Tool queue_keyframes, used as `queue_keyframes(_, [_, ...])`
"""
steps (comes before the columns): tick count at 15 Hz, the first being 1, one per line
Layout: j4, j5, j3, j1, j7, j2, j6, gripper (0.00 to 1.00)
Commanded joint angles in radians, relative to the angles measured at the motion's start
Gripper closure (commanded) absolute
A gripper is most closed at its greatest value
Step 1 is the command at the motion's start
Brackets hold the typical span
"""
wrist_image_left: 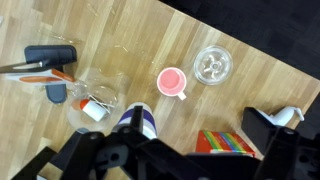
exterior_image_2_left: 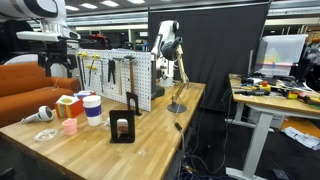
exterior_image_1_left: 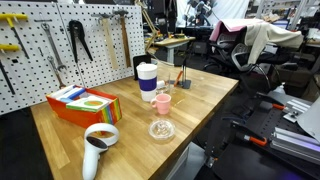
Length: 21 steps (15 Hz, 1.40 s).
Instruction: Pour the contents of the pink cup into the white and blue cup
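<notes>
The pink cup (exterior_image_1_left: 161,102) stands upright on the wooden table, also in an exterior view (exterior_image_2_left: 70,127) and the wrist view (wrist_image_left: 172,82). The white and blue cup (exterior_image_1_left: 147,80) stands upright just behind it, close but apart, and shows in an exterior view (exterior_image_2_left: 92,108) and the wrist view (wrist_image_left: 141,122). My gripper (wrist_image_left: 197,124) is open and empty, high above both cups and looking straight down. In an exterior view it hangs well above the table's end (exterior_image_2_left: 60,62). I can see that the pink cup is empty.
A flat clear glass dish (exterior_image_1_left: 161,130) lies in front of the pink cup. An orange box with coloured stripes (exterior_image_1_left: 85,103) and a white round device (exterior_image_1_left: 99,140) are nearby. A black holder (exterior_image_2_left: 122,128), a lamp stand (exterior_image_2_left: 177,98) and a pegboard with tools (exterior_image_1_left: 70,35) surround the area.
</notes>
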Motion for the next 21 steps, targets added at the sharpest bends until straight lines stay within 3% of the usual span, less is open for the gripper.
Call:
queue_keyframes(1, [0.039,-0.098,0.037,0.026,-0.063,0.086,0.071,0.0])
queue_keyframes(12, [0.045,-0.149,0.053,0.042,-0.038,0.125,0.112,0.0])
queue_keyframes(21, [0.039,-0.159,0.107,0.074,-0.208,0.305,0.342,0.0])
